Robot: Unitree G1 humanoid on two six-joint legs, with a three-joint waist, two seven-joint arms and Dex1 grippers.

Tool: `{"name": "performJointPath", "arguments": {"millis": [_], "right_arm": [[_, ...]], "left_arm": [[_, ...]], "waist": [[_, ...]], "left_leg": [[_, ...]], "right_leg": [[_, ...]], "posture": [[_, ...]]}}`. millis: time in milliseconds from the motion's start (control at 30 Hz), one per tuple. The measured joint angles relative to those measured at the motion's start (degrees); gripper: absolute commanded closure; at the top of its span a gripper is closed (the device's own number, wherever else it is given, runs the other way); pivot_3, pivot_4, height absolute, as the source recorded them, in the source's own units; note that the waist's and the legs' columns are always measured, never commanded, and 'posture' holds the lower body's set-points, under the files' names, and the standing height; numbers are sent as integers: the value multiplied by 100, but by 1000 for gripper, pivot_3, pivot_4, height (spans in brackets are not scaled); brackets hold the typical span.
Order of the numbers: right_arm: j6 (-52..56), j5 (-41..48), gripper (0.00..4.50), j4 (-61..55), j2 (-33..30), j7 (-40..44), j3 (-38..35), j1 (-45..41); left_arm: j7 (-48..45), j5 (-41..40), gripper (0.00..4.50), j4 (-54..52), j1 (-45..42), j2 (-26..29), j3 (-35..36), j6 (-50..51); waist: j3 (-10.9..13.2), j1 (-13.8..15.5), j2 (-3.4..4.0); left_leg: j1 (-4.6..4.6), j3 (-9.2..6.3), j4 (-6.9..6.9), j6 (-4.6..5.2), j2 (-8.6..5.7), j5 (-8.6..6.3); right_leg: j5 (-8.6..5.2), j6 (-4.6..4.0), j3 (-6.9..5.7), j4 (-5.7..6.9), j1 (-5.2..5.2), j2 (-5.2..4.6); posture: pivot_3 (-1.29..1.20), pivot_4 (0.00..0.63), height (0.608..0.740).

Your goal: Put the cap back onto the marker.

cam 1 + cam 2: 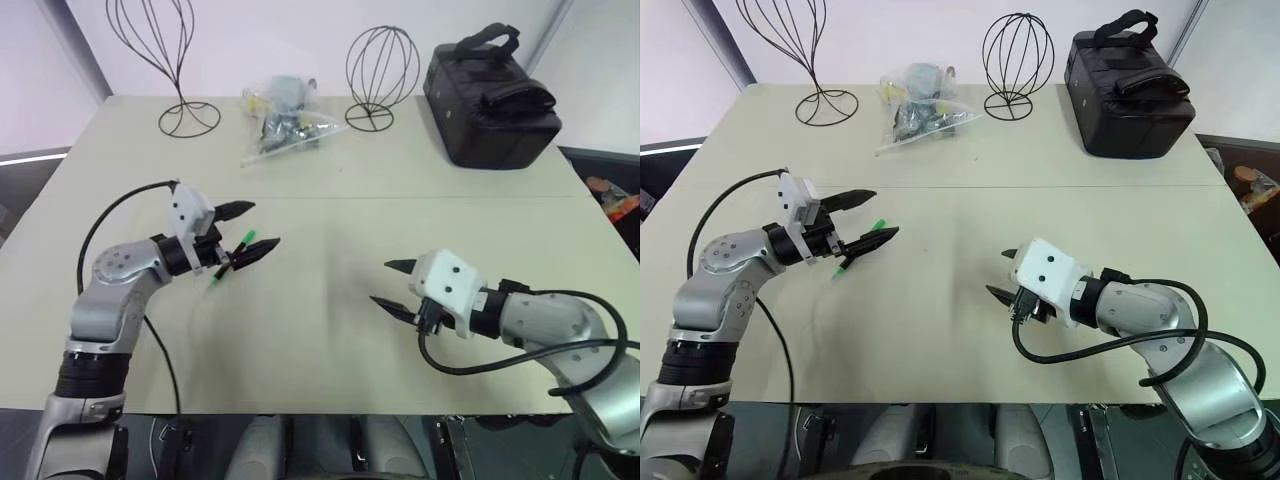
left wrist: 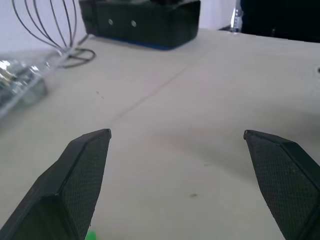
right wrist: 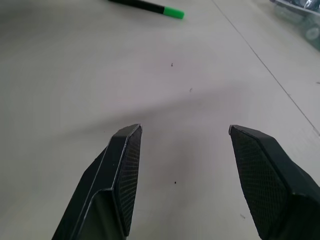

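The left gripper (image 1: pixel 250 228) hangs well above the tabletop (image 1: pixel 320 330) with its fingers spread wide and nothing between them. Directly beneath it lies the marker (image 3: pixel 137 4), slanted from 7 o'clock to 1 o'clock in the head views. A green piece shows at its 1 o'clock end, and I take this for the cap (image 1: pixel 248 237). In the right wrist view it looks flush with the black barrel, though from here I cannot tell whether it is fully home. A smaller green bit shows at the 7 o'clock end.

At about 4 o'clock from the marker, and well apart from it, the right gripper (image 1: pixel 382 283) points toward it. Its fingers are parted and empty.

To do this step well, confirm the seat before calling it done. One gripper should take the barrel near its middle, gripping across it rather than along it. The other should press the green end straight along the marker's axis, so the slim stick neither bends nor skids. Lower the fingers squarely, because the marker will likely roll if nudged from one side.
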Motion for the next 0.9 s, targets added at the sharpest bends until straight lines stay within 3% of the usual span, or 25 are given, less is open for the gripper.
{"name": "performJointPath", "arguments": {"millis": [333, 900], "right_arm": [[-210, 137, 1676, 139, -14, 147, -45, 34], [-547, 169, 1676, 467, -123, 297, -20, -102]], "left_arm": [[-1060, 80, 38, 16, -224, 993, -119, -84], [-1785, 392, 38, 529, -230, 1441, -132, -726]], "waist": [[4, 9, 1], [10, 8, -2]], "left_leg": [[-1, 3, -2, 0, -5, 0], [-1, 4, 0, 0, -5, 0]], "right_leg": [[0, 0, 0, -4, 0, -5], [0, 0, 0, -1, 0, -5]], "posture": [[0, 150, 740], [0, 150, 740]]}}
